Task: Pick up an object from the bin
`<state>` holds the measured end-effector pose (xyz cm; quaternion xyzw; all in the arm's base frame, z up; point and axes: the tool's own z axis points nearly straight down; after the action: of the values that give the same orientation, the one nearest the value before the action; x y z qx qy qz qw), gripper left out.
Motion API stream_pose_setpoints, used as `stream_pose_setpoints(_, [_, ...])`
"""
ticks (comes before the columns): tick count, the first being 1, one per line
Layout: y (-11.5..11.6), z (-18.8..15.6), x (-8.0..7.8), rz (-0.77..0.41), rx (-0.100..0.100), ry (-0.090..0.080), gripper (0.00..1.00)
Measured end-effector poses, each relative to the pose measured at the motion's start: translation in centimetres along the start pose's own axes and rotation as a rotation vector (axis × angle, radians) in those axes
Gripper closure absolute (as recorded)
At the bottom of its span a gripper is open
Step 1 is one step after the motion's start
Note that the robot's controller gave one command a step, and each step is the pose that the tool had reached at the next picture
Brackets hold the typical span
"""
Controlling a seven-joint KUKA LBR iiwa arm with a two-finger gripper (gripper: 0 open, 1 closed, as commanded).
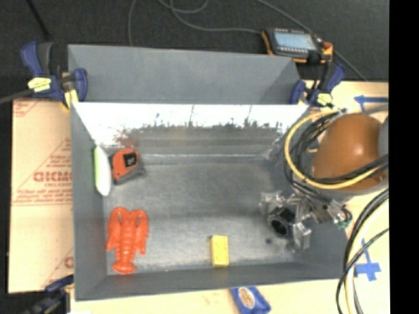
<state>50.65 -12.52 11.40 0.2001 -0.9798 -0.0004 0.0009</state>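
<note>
Nearest us, by the front wall of the bin (196, 188), lies a yellow block (220, 250), with an orange toy lobster (127, 238) front left. The end effector (288, 222) hangs low at the right, over bare floor. The block is closest to it, with nothing between. We cannot tell whether it is apart or together. Farther left lie an orange tape measure (125, 164) and a white-green stick (102, 171).

My gripper (290, 222) reads as a tangle of metal and black parts low at the right end of the bin (196, 110). I can't make out whether anything lies beneath it. The arm's orange cover (344, 150) and cables (292, 150) hide the bin's right wall and far-right corner from me. The pale long thing (102, 171) against the left wall is too blurred to name. The print on the tape measure (124, 164) is too small to read.
</note>
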Motion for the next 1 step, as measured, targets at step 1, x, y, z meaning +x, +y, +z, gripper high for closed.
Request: stream_pose_setpoints(1, [-1.07,2.96,2.39,0.051,-0.001,-0.005,1.00])
